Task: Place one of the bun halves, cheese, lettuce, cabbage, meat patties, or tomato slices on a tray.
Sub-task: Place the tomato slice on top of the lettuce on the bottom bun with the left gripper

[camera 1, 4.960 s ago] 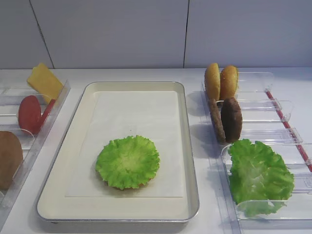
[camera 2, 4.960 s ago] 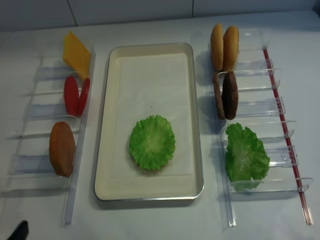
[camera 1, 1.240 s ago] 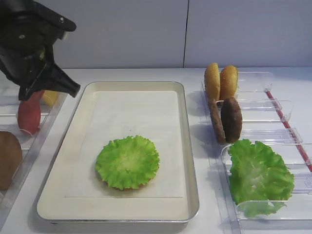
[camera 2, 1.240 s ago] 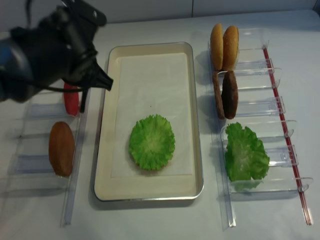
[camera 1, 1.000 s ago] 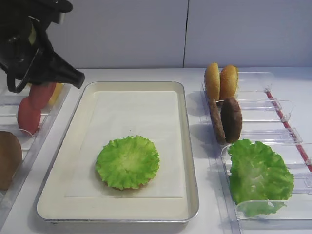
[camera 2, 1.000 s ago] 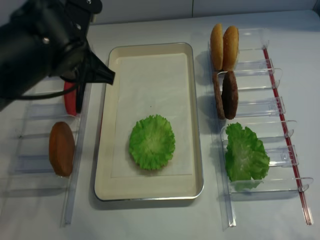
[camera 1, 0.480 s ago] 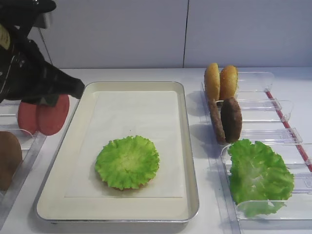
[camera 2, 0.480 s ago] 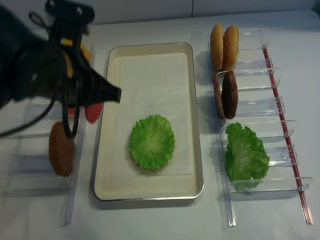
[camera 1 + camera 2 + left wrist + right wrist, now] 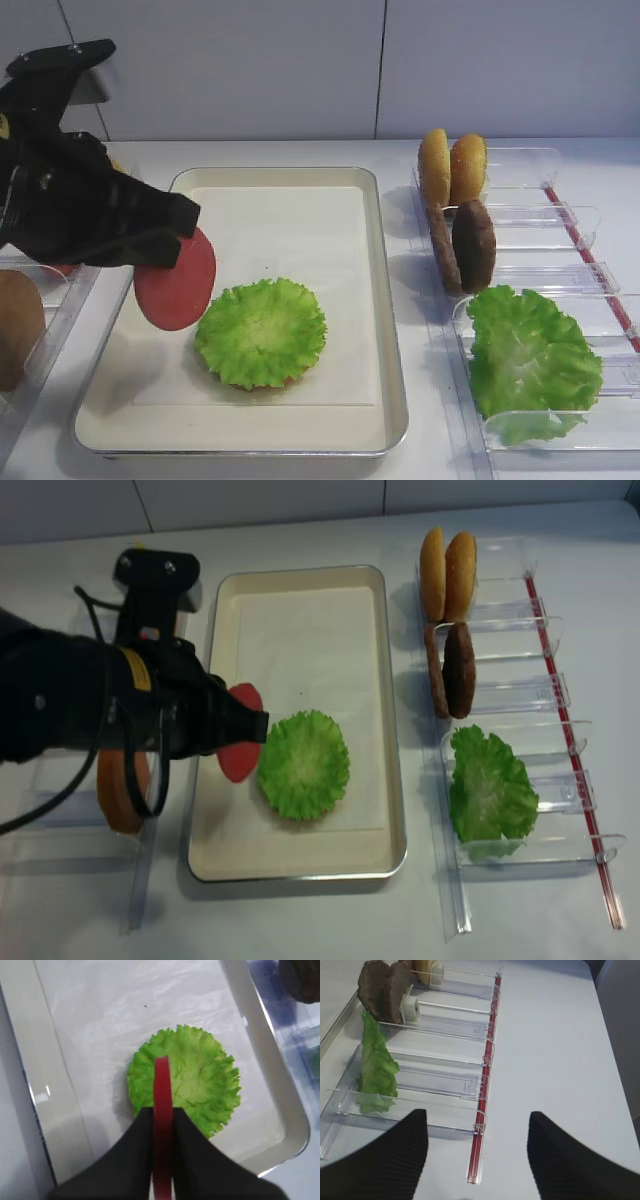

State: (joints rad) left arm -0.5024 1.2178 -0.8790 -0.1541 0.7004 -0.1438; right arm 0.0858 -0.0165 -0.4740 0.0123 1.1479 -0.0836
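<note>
My left gripper (image 9: 186, 238) is shut on a red tomato slice (image 9: 177, 284), held on edge and clear of the paper liner. It hangs over the left part of the cream tray (image 9: 285, 215), just left of the lettuce (image 9: 262, 332) lying there. In the left wrist view the tomato slice (image 9: 162, 1090) sticks out between the fingers (image 9: 187, 1132) and points at the lettuce (image 9: 202, 1085). From the other high view the slice (image 9: 237, 752) nearly touches the leaf's left edge (image 9: 304, 764). My right gripper (image 9: 477, 1116) is open over bare table beside the right-hand bins.
Clear bins on the right hold two bun halves (image 9: 452, 166), two meat patties (image 9: 466, 246) and loose lettuce (image 9: 530, 360). A brown bun half (image 9: 122, 778) stands in the left bin under my arm. A red strip (image 9: 484, 1095) runs along the right bins.
My left gripper has carried the tomato slice out of the left bin, rightward and down over the tray, up to the lettuce. Everything else stays put.
</note>
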